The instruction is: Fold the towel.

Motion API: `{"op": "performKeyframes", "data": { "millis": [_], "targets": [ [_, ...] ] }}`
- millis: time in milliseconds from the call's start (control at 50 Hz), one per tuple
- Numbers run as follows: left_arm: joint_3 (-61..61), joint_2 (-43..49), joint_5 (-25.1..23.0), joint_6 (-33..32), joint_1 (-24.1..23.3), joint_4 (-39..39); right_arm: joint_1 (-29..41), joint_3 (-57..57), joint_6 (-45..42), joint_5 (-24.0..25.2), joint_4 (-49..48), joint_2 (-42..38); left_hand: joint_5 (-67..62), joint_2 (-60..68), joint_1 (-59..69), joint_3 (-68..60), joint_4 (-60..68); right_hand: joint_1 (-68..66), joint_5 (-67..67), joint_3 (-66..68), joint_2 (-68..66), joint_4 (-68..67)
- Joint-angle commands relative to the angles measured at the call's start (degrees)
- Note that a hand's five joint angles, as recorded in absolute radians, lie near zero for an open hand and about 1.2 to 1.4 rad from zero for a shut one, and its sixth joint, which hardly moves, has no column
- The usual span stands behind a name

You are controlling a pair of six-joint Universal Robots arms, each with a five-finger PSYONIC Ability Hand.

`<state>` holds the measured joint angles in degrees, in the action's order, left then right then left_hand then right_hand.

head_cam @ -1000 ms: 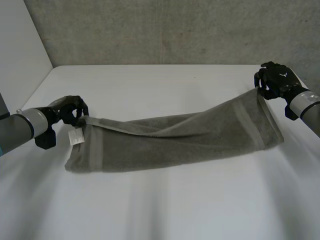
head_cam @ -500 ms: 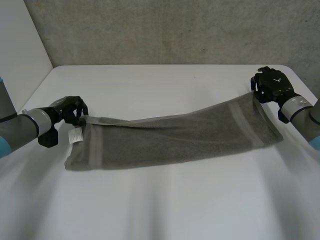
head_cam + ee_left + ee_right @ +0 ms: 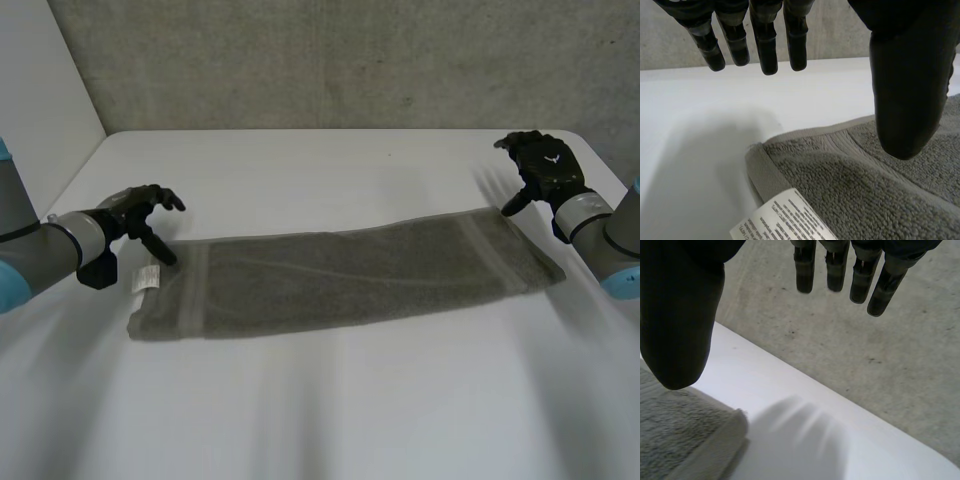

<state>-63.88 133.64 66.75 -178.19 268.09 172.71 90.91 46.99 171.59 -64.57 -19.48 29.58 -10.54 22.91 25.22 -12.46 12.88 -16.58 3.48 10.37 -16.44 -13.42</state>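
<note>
Now the towel point(image 3: 340, 283) lies flat on the white table point(image 3: 330, 410) across the middle of the frame, a long narrow band. The left hand point(image 3: 140, 212), at centre left, hovers by its left end, fingers spread and empty. The right hand point(image 3: 543, 168), at upper right, is likewise splayed, holding nothing, beside the far right corner. To fold well, I judge, pinch both corners of one short end squarely and carry them level onto the other, edges matched. Its long axis runs left to right, right end angled slightly up-frame; a white label point(image 3: 147, 277) marks the left end.
</note>
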Motion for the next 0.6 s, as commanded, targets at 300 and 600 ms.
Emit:
{"op": "performKeyframes", "data": {
  "millis": [300, 600],
  "targets": [
    [-16.78, -20.15, 1.45, -1.89, -3.09, 1.48, -2.75, 16.27, -0.47, 7.86, 7.41, 22.00, -1.45, -0.92, -3.23, 2.46, -2.88, 5.83, -2.73, -0.37, 5.69, 3.42],
    [-38.68, -29.93, 1.54, -10.16, -5.91, 15.20, -10.75, 32.72, -29.89, 14.11, 17.72, 25.36, -1.28, -1.09, -3.40, 2.46, -2.88, -6.10, 9.19, -0.37, -6.23, 3.42]
  ]
}}
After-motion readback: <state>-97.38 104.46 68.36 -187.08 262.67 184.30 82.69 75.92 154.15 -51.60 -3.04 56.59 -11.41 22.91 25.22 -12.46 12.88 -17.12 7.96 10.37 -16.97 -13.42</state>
